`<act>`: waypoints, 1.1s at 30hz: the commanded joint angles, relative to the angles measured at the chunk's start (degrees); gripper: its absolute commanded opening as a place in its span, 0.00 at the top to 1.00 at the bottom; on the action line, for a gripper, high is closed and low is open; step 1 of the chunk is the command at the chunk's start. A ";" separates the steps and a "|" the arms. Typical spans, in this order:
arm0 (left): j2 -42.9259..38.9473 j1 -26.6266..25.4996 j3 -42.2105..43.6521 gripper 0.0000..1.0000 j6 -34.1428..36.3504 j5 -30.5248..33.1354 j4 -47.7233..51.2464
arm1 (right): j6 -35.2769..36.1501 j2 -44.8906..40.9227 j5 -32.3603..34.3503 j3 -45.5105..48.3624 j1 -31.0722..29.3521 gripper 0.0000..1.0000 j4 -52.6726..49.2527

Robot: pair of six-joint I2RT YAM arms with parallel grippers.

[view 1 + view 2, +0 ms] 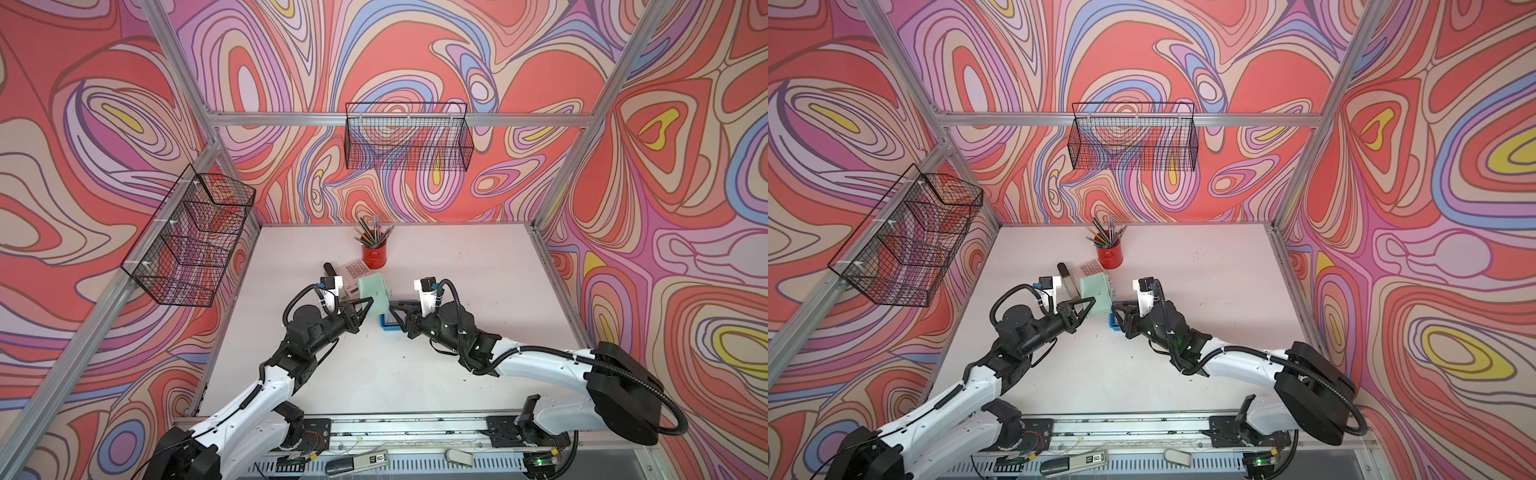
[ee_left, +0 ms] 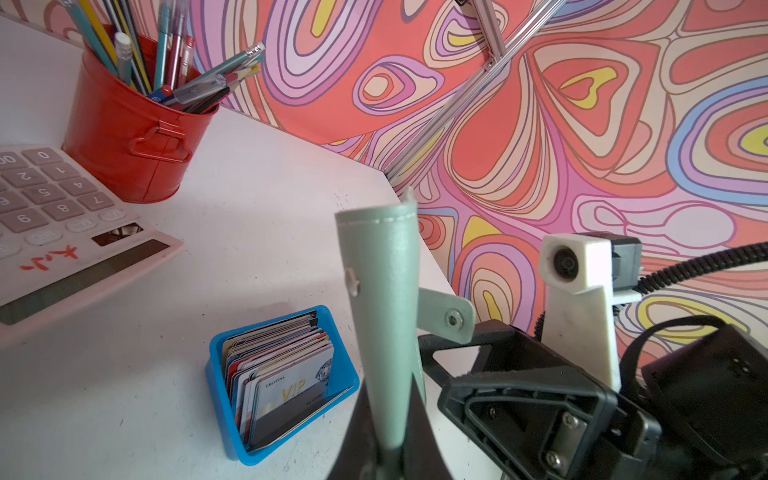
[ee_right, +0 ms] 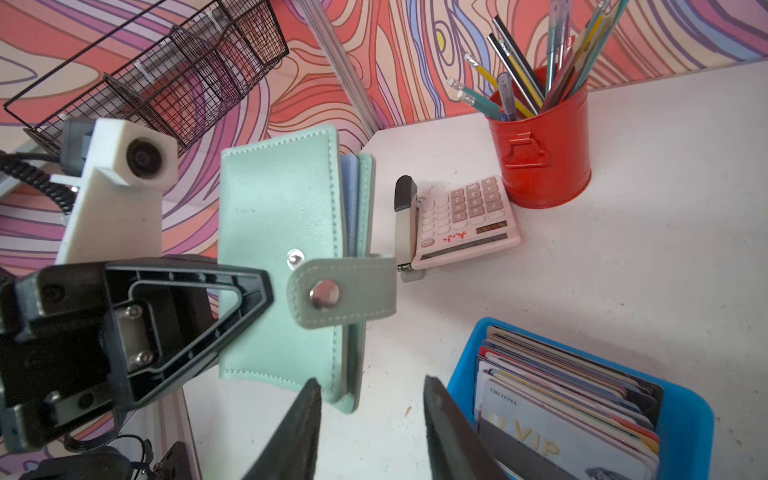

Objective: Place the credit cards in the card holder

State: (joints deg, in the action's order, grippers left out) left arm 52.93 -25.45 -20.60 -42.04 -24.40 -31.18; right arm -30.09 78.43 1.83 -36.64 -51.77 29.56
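The card holder [image 1: 374, 297] [image 1: 1096, 293] is a sage-green wallet held upright above the table. My left gripper [image 1: 365, 309] [image 2: 390, 399] is shut on its left edge. Its snap tab [image 3: 345, 291] hangs unfastened beside the stud [image 3: 295, 258], and blue inner sleeves show at the wallet's open edge. My right gripper [image 1: 392, 309] [image 3: 372, 384] is open, just right of the wallet, whose lower corner sits near one finger without touching. The credit cards [image 2: 282, 374] [image 3: 561, 399] stand packed in a blue tray [image 1: 388, 328] [image 2: 216, 374] below the right gripper.
A red pot of pens [image 1: 374, 255] stands behind the wallet, with a pink calculator [image 1: 353, 270] and a grey-and-black clip-like object [image 3: 405, 224] beside it. Wire baskets hang on the back wall [image 1: 409, 137] and the left wall [image 1: 191, 241].
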 commanded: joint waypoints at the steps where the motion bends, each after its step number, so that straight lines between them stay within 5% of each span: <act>1: 1.24 0.05 -2.24 1.00 -1.09 -4.25 -5.09 | 0.68 0.49 -0.81 -1.83 0.21 0.57 -0.76; 14: 3.70 0.05 -1.97 1.00 -3.28 -7.61 -9.95 | -1.62 -3.85 13.39 -0.99 0.57 0.59 -7.23; 33: 5.08 0.01 -1.72 1.00 -3.84 -8.95 -12.68 | -1.93 -3.90 1.13 0.77 1.14 0.61 0.06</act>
State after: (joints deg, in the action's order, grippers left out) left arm 58.63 -25.45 -20.91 -45.69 -32.62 -40.84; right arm -31.59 75.59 6.72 -36.51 -50.48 26.76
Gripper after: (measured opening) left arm 0.087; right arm 0.395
